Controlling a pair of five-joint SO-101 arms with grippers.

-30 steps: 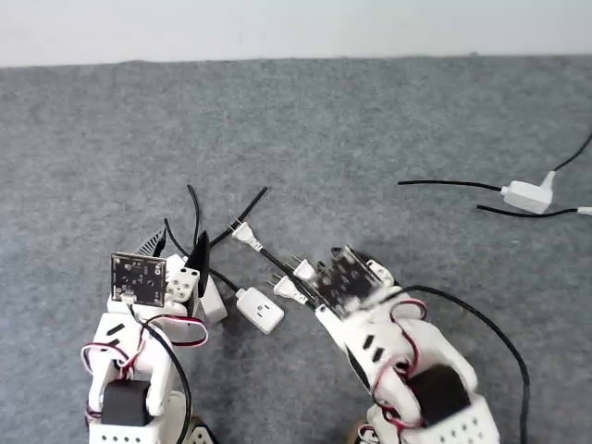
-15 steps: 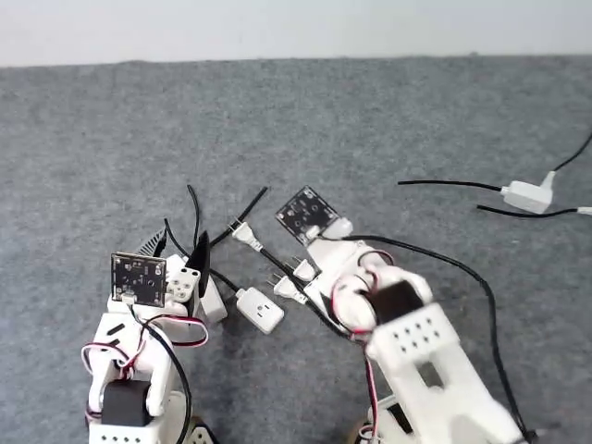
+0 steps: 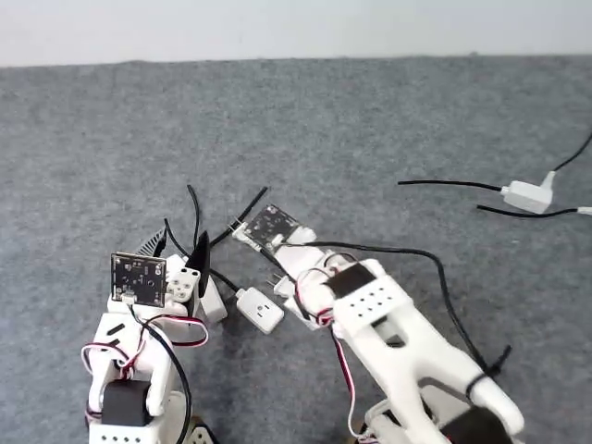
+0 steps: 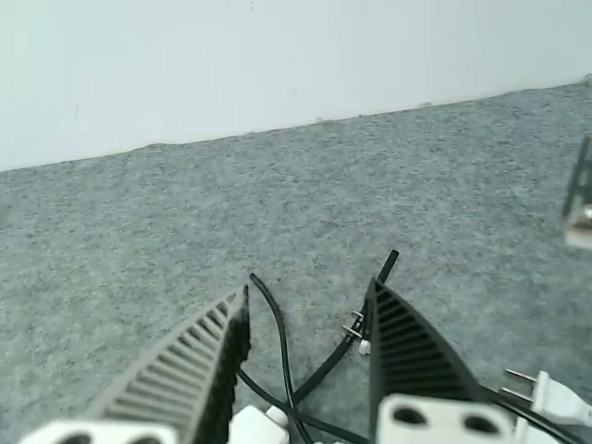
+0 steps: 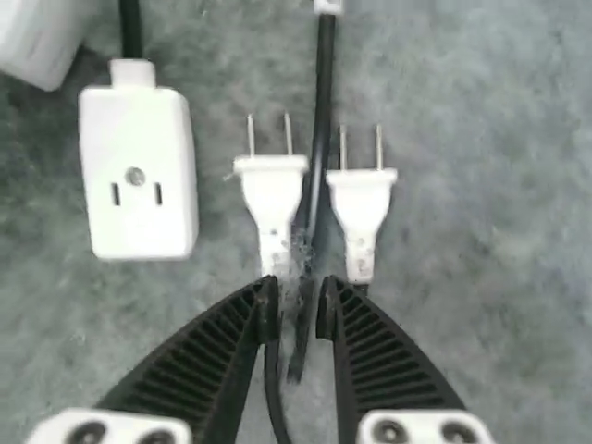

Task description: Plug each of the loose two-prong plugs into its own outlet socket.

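Note:
Two white two-prong plugs (image 5: 270, 190) (image 5: 363, 196) lie side by side on the grey carpet, prongs pointing away from my right gripper (image 5: 298, 294). A black cable (image 5: 319, 139) runs between them and into the narrow gap of this gripper's open fingers. A white outlet socket (image 5: 139, 185) (image 3: 261, 310) lies beside the plugs. In the high view my right arm (image 3: 370, 310) covers most of the plugs. My left gripper (image 4: 308, 294) stands open over black cords, with a second white socket (image 3: 211, 298) just beneath it.
A third white plug (image 3: 245, 235) on a black cord lies beyond the right arm's camera board (image 3: 273, 225). A white adapter (image 3: 527, 196) with black cables sits at the far right. Open carpet stretches toward the back wall.
My right arm has swung forward and to the left, bringing its wrist over the two plugs. The left arm has kept still.

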